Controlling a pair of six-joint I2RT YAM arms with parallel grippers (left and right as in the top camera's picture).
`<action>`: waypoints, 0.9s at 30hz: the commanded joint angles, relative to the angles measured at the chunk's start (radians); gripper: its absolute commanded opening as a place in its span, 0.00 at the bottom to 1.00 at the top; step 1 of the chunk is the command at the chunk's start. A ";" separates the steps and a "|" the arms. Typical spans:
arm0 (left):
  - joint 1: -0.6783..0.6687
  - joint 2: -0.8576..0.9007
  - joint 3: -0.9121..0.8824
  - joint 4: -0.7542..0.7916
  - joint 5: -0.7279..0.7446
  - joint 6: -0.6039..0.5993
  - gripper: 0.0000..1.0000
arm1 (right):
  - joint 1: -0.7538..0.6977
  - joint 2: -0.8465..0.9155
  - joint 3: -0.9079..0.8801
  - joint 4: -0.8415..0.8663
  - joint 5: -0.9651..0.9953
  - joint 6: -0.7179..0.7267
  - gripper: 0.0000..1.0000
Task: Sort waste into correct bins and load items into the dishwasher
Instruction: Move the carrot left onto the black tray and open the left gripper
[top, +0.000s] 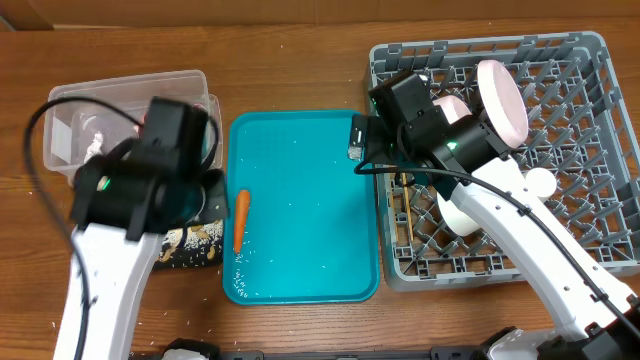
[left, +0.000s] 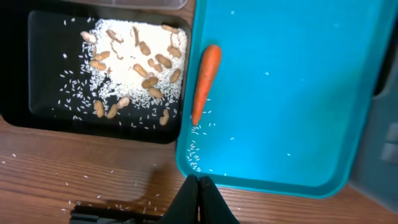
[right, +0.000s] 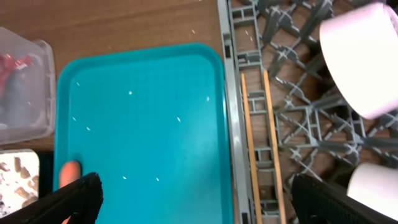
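An orange carrot lies at the left edge of the teal tray; it also shows in the left wrist view, with rice grains around it. My left gripper is shut and empty, near the tray's left edge, by the black bin. My right gripper is wide open and empty, above the tray's right edge and the grey dish rack. Two wooden chopsticks lie in the rack. A pink bowl and white cups stand in the rack.
A black bin with rice and peanuts sits left of the tray. A clear plastic bin with wrappers stands behind it. Loose rice lies on the wooden table. A dark object lies in front of the black bin.
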 joint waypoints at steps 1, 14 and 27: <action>-0.003 -0.033 0.016 0.000 0.019 0.015 0.04 | 0.002 -0.006 0.005 0.011 0.016 -0.011 1.00; -0.015 -0.025 0.014 0.034 0.023 0.020 0.04 | 0.002 -0.006 0.005 -0.009 -0.040 -0.011 1.00; -0.016 0.104 -0.465 0.490 0.072 0.044 0.40 | 0.002 -0.006 0.005 -0.015 -0.040 -0.011 1.00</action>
